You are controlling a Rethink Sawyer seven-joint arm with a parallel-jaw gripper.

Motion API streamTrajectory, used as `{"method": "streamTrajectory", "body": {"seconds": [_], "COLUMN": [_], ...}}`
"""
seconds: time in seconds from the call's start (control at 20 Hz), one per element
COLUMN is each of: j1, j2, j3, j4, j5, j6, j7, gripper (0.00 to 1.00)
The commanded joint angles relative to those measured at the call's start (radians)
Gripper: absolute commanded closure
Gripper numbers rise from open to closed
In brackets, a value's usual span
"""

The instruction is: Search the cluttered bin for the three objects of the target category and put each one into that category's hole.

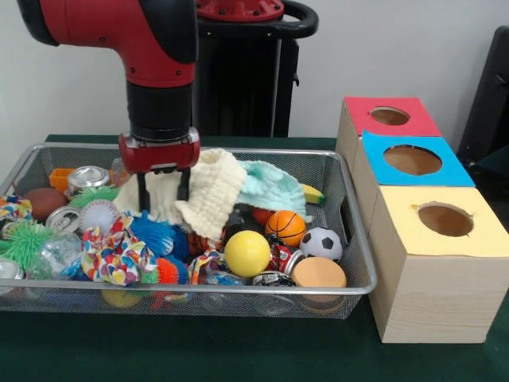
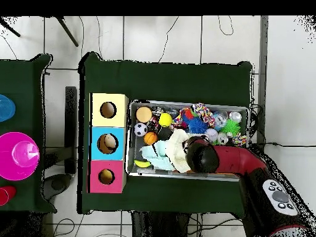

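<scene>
The claw [image 1: 162, 189] hung low inside the wire bin [image 1: 362, 263], toward the bin's back edge and left of its middle in the front view. Its two dark fingers [image 1: 142, 191] stood a moderate way apart and pressed down into a cream cloth [image 1: 208, 189]; whether they pinched any of the fabric I could not tell. A pale turquoise cloth [image 1: 273, 185] lay just beside the cream one, and a banana [image 1: 313, 193] poked out at the turquoise cloth's far end against the bin's back wall.

Along the bin's front edge sat a yellow ball [image 1: 247, 253], a tan disc [image 1: 318, 273] and a small soccer ball [image 1: 321, 243]; a little basketball [image 1: 285, 228] rested just behind them. A blue spiky ball [image 1: 153, 234] and a patterned scrunchie [image 1: 118, 256] lay in front of the claw. Two cans [image 1: 86, 179] lay near the bin's left back corner, with a green spiky ball [image 1: 22, 243] at the left edge.

The bin stood on the green desk [image 1: 238, 350]. Touching its right side stood three wooden boxes in a row, topped red [image 1: 388, 116], blue [image 1: 412, 160] and yellow [image 1: 444, 220], each with a round hole.

From overhead, the arm [image 2: 237, 162] reached into the bin [image 2: 188, 176] over the cream cloth [image 2: 178, 148].
</scene>
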Motion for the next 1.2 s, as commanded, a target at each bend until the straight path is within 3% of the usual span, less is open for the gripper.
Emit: {"method": "streamTrajectory", "body": {"seconds": [0.05, 0.5, 1.2], "j1": [-0.047, -0.037, 0.071], "j2": [0.042, 0.011, -0.125], "j3": [-0.050, -0.019, 0.033], "j4": [-0.066, -0.048, 0.023], "j5": [-0.131, -0.136, 0.008], "j6": [0.208, 0.247, 0.400], "j7": [-0.149, -0.105, 0.035], "gripper": [0.00, 0.00, 0.00]}}
